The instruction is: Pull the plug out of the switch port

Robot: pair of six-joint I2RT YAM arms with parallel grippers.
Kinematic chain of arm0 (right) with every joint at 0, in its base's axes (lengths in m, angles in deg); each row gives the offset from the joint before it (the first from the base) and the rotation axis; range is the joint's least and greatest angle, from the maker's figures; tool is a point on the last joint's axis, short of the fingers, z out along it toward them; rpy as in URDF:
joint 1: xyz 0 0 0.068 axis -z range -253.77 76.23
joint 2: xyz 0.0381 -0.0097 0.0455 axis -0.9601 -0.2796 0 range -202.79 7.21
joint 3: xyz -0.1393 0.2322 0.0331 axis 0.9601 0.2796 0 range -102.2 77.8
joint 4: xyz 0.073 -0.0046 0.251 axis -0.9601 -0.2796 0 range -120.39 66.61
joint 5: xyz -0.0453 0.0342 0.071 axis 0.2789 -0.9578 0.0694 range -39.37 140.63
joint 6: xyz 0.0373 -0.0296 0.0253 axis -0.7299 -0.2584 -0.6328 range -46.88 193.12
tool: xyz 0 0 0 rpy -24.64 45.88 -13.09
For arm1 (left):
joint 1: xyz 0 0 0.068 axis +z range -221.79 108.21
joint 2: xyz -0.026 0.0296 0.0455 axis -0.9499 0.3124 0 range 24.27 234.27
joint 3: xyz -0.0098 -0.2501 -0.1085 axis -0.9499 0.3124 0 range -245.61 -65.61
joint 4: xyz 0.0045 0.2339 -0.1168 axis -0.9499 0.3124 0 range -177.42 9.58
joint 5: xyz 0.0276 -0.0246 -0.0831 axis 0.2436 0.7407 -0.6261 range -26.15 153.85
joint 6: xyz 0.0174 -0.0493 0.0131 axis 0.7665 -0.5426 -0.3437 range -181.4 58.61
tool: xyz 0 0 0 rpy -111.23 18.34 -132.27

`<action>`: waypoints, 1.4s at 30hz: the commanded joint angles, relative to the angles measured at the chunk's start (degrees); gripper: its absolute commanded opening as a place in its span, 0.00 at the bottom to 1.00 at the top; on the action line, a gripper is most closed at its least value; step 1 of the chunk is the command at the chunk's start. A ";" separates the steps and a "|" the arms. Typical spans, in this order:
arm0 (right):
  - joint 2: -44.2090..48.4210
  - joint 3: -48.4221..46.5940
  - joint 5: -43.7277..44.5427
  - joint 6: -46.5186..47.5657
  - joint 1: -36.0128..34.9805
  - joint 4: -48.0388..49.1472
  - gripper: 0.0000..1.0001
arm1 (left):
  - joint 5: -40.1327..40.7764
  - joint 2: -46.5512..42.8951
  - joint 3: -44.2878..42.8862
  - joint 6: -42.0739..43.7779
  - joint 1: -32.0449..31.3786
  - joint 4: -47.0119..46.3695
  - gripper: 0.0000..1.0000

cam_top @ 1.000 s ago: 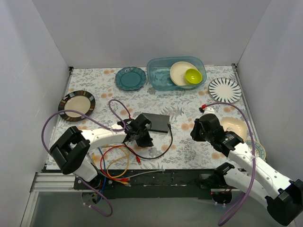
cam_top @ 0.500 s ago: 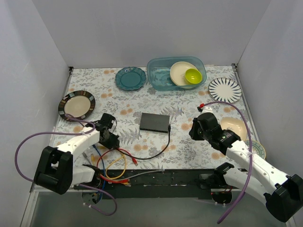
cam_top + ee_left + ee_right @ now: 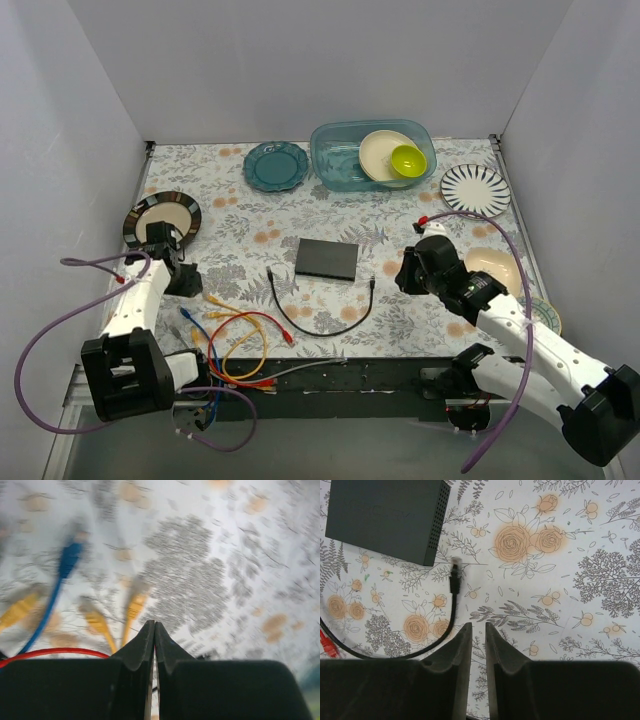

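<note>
The flat black switch box [image 3: 327,259] lies mid-table; it also shows in the right wrist view [image 3: 385,517], where only a vented side faces me and its sockets are hidden. A black cable [image 3: 320,328] curves in front of it. The cable's plug [image 3: 454,575] lies loose on the cloth a little off the box's corner, also seen from above [image 3: 372,283]. My right gripper [image 3: 478,626] hovers just right of that plug [image 3: 404,279], its jaws nearly together and empty. My left gripper [image 3: 154,625] is shut and empty at the far left [image 3: 188,284].
Red, yellow and blue cables [image 3: 235,335] tangle at the near left edge; yellow plugs [image 3: 134,607] lie ahead of the left fingers. A brown-rimmed plate [image 3: 162,220], teal plate [image 3: 276,165], blue tub [image 3: 335,165], striped plate [image 3: 475,190] and cream plate [image 3: 497,268] ring the table.
My left arm has swung from the box far to the left. The black cable now lies loose, with both its ends free of the box. The right arm barely moved.
</note>
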 commanded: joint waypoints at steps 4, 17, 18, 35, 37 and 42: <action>-8.13 -4.10 -8.29 3.01 -0.33 4.86 0.53 | -22.58 1.40 0.20 10.59 -4.40 -19.46 0.02; -24.15 -6.66 -9.27 6.36 -0.25 7.94 0.60 | -22.32 -1.50 5.73 8.92 -23.75 -24.92 0.07; -26.34 -6.66 -9.35 6.44 -0.25 7.94 0.60 | -22.41 -1.68 5.91 9.09 -23.84 -25.01 0.07; -29.10 -8.94 -12.96 4.95 -0.68 10.85 0.04 | -28.56 -8.88 4.86 15.15 -30.07 -35.54 0.13; -25.58 -10.34 -13.83 5.39 -1.03 7.96 0.01 | -29.43 -8.97 3.90 16.12 -33.22 -38.26 0.16; -19.95 -15.62 -17.35 6.45 -2.18 3.20 0.01 | -27.69 -6.87 -1.11 23.93 -44.21 -42.58 0.37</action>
